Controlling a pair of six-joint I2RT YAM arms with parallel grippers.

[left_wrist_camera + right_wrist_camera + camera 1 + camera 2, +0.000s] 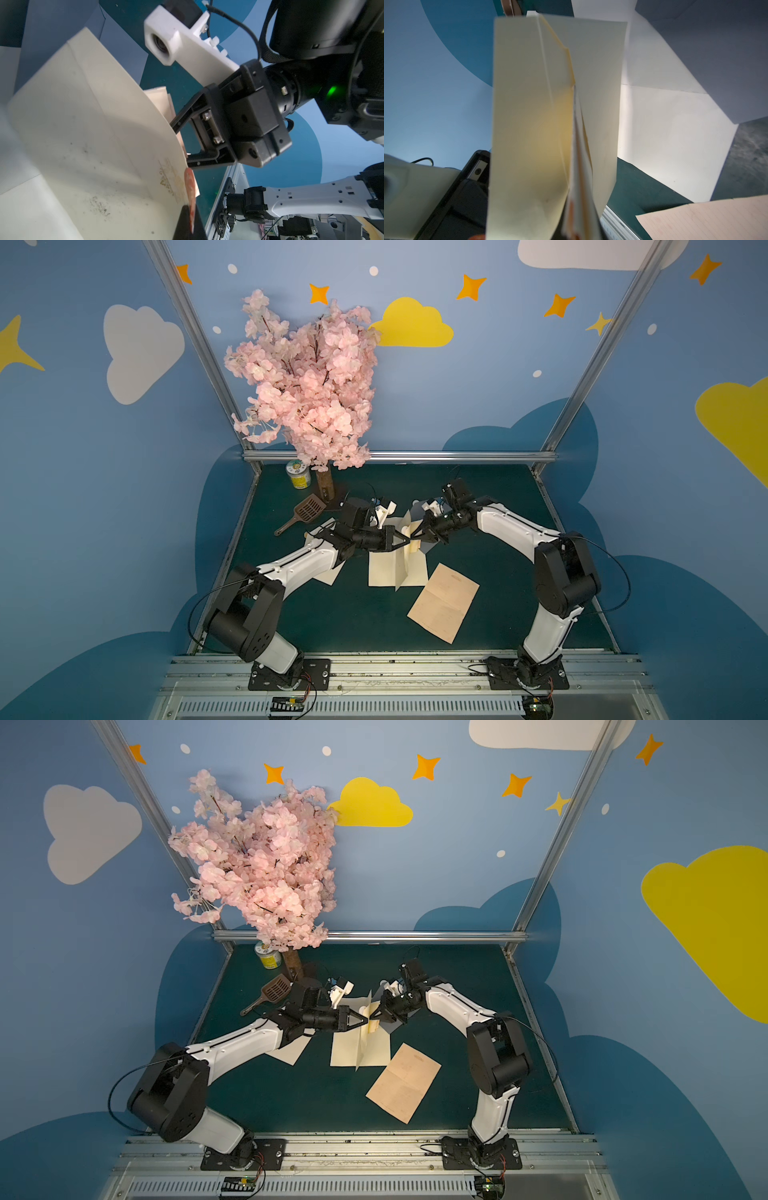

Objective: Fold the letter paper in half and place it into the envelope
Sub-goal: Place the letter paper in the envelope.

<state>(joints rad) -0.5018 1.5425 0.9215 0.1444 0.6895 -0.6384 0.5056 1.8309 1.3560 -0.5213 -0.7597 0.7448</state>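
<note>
Aloft, envelope (529, 124) between left gripper (404, 540), right gripper (417, 536), paper (580, 162) inside

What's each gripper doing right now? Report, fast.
Left gripper: shut on the cream envelope.
Right gripper: shut on the same cream envelope.

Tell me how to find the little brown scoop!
Start at the pink blossom tree at the back of the green table. Just in front of its trunk, near the yellow can, lies the brown scoop. Only it has slots and a handle.
</note>
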